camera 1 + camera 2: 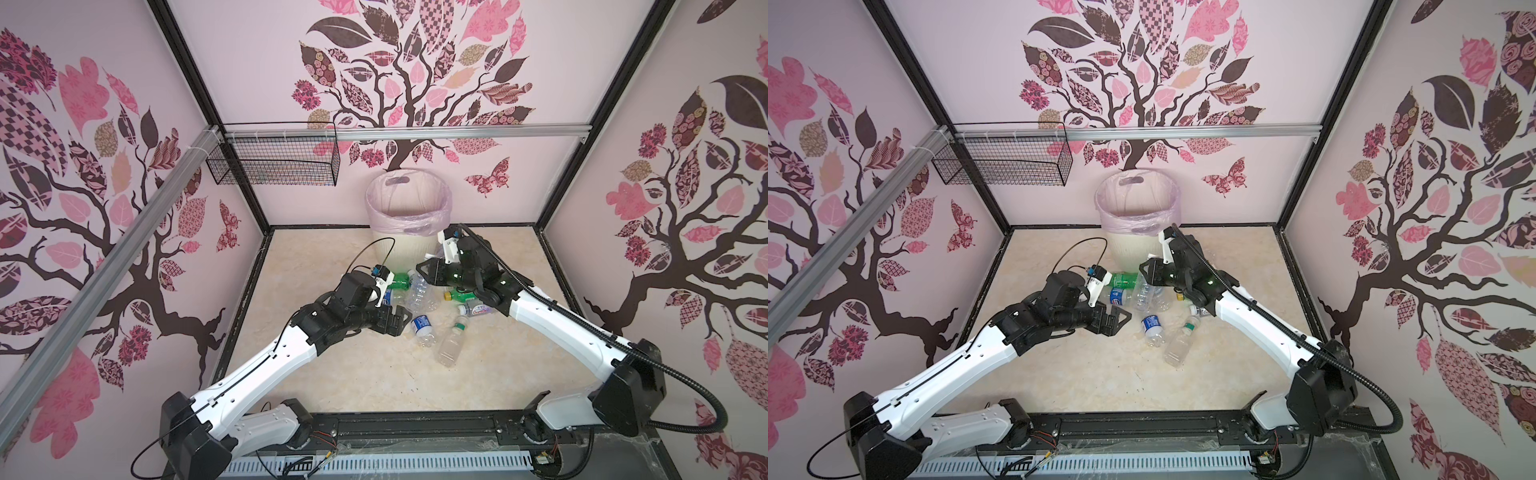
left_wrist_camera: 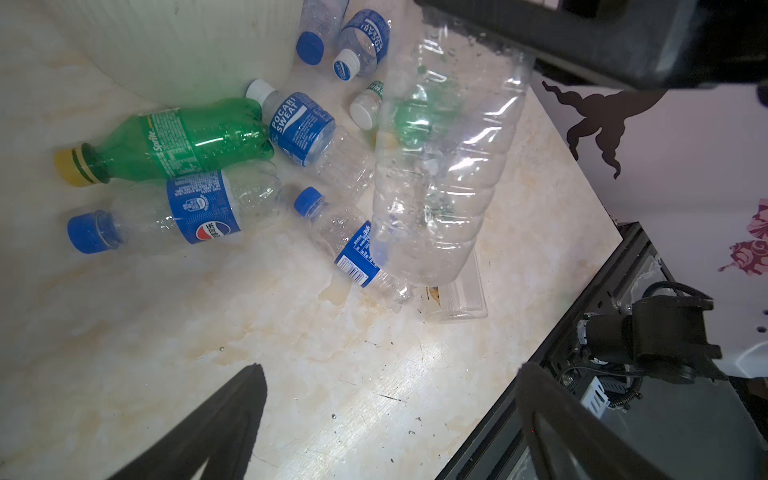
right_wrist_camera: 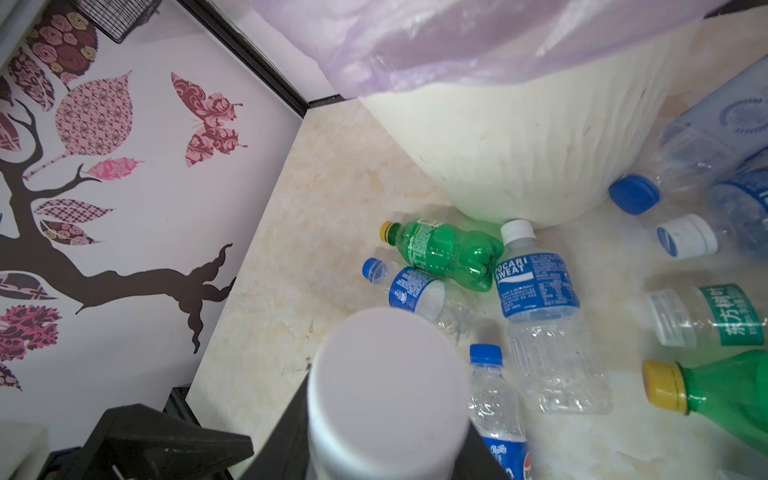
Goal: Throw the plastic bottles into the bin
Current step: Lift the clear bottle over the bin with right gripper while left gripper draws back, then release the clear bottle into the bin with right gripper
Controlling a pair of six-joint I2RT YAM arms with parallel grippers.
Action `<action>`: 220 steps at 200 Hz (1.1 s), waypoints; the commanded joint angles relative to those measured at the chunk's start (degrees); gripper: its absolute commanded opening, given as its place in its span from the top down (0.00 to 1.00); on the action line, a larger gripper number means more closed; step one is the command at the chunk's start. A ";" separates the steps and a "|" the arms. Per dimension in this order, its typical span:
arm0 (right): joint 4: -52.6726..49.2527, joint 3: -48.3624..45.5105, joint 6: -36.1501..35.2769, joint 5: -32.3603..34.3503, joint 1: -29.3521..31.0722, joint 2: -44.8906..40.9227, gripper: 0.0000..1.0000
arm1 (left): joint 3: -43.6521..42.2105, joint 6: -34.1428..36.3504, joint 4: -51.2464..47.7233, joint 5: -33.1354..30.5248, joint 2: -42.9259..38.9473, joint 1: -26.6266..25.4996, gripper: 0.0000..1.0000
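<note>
R gripper was seen clamped on a large clear bottle at its white cap, over other plastic bottles lying by the bin. L gripper was spread wide, empty. Bottle judged light, thin, crushable; neck judged the stiffest hold.

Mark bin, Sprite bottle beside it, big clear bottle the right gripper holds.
bin (image 1: 411,249): in a top view, cream ribbed wall.
Sprite bottle (image 2: 170,139): left wrist view, green label.
big clear bottle (image 2: 440,178): left wrist view, ribbed body.
</note>
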 commanded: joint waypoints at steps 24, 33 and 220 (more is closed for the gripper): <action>-6.78 14.82 -6.11 3.93 -1.80 3.59 0.63 | 10.64 5.74 -4.31 -2.73 0.93 1.19 0.03; -8.16 18.03 -7.40 5.10 -2.03 4.39 0.63 | 13.09 6.79 -5.06 -3.52 1.43 1.21 0.03; -17.93 81.13 -9.65 11.79 -9.35 42.85 0.35 | 25.33 14.36 -2.94 -11.20 5.63 2.83 0.03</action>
